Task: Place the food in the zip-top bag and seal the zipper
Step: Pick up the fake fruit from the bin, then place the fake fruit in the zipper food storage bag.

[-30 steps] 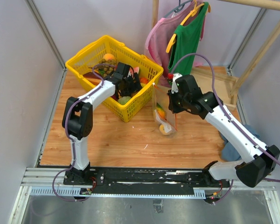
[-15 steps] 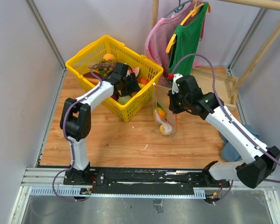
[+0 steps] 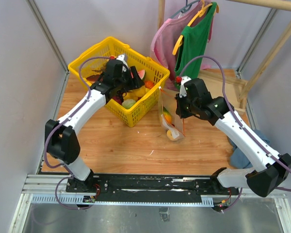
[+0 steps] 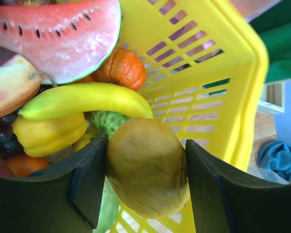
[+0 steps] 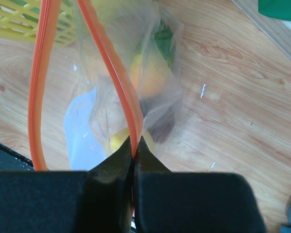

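Working, by the look of it, on the fetch-and-load step: clenching the left pincer (image 4: 146, 145) on a tan oval fruit (image 4: 148, 179), pads pressing both flanks, holding it over the yellow basket (image 4: 211, 63) w/ banana (image 4: 82, 99), watermelon slice (image 4: 58, 34) & small orange pumpkin (image 4: 123, 68) lying underneath; pinching the zipper (image 5: 106, 58) in the right pincer (image 5: 134, 145), jaws clamped flat on one red-orange strip, letting the other strip bow off to the side & leaving the mouth gaping; hanging the zip-top bag (image 3: 170, 124) just beside the basket's near-right wall, bottom apparently resting on the tabletop (image 3: 136, 145); showing thru the clear plastic an orange-ish piece (image 5: 145, 73) & a yellow piece (image 5: 117, 141) lower down, so partway thru loading, prob.; not yet sealing anything.

Needing next, most likely, to be carrying the fruit up & over the basket rim toward the bag, lining it up btwn the two strips, lowering into the mouth before letting go; calling for the right pincer to be holding steady & high enough, avoiding collapsing the opening; watching for the fruit catching on the free strip or dragging the bag sideways; leaving the zipper closing till the rest of the food is in.
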